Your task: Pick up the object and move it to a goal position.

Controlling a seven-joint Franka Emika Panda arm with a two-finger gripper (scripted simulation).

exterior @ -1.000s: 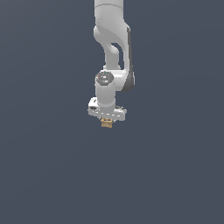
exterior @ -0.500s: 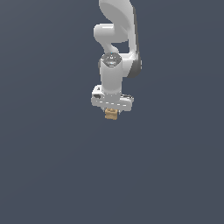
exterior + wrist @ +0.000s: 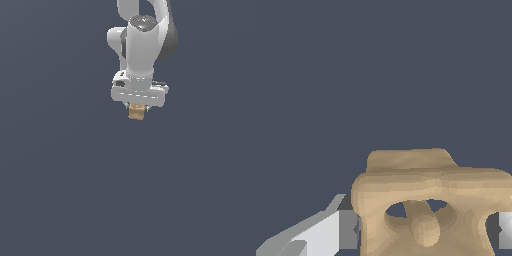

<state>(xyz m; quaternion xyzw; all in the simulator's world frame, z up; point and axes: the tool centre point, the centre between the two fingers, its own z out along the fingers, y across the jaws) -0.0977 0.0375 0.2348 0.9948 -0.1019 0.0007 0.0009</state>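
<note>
Gripper (image 3: 136, 107) hangs from the white arm (image 3: 142, 45), fingers (image 3: 331, 232) clamped on the block (image 3: 135, 111) just beneath it. Block looks small, light, rigid, hollowed; its flat outer sides seem the safest hold.

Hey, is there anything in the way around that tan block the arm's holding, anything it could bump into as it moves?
Nothing visible. The tan block sits between the fingers of the gripper, and both views show only plain dark background around it. No goal marker shows in either view, so the far end of the path cannot be checked.
</note>
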